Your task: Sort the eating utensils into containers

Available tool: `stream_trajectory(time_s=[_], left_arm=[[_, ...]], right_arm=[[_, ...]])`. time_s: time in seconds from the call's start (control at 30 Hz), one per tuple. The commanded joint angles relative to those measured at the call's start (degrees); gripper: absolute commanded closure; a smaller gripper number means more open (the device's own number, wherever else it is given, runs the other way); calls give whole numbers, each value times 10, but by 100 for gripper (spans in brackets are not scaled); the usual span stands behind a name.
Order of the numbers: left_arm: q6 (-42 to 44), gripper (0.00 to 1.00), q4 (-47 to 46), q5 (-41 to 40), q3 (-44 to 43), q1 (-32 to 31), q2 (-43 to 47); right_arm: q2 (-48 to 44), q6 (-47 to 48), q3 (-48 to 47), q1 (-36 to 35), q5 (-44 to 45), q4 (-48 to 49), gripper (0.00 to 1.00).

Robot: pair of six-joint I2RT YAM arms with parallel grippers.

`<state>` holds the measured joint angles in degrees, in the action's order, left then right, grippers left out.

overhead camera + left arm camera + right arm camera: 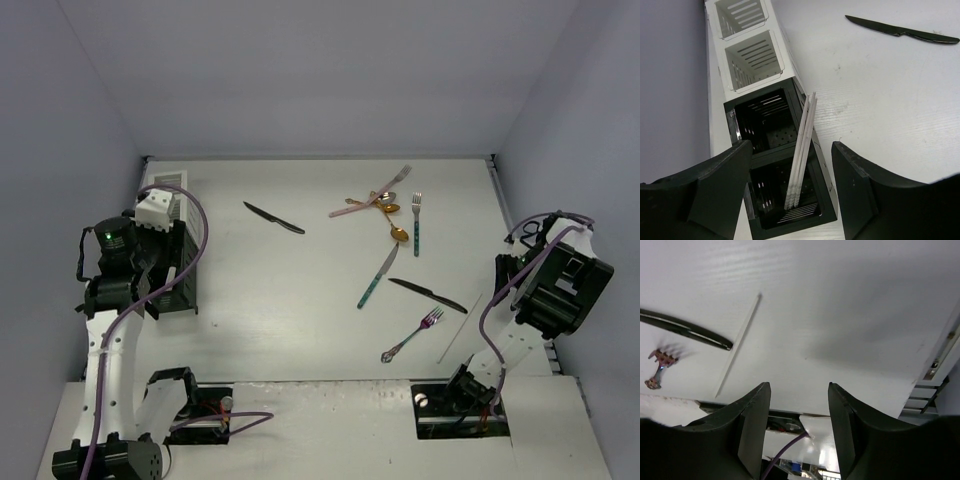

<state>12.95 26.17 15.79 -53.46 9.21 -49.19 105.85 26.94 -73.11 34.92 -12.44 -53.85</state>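
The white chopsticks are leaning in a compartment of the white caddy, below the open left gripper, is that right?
No. The white chopsticks lean in a compartment of the black caddy, below the open left gripper; the left wrist view shows it.

Your top cam looks down from high at the near edge, whole worktop in frame. Left wrist cam sits close over the black caddy, sharing the far black knife with top. Right wrist cam, low, shares the loose chopstick.
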Motion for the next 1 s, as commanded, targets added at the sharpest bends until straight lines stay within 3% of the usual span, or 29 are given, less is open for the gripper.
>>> stream_trajectory(time_s=[0.0, 0.33, 0.97], left_arm=[[-4, 39, -67, 6, 6, -2, -3], [-7, 39, -107, 5, 28, -2, -23], [-7, 39, -116, -4, 33, -1, -29]], right_arm=[[17, -40, -43, -17, 5, -32, 52], [47, -29, -43, -108, -15, -34, 53], [136, -55, -51, -108, 19, -8, 56]])
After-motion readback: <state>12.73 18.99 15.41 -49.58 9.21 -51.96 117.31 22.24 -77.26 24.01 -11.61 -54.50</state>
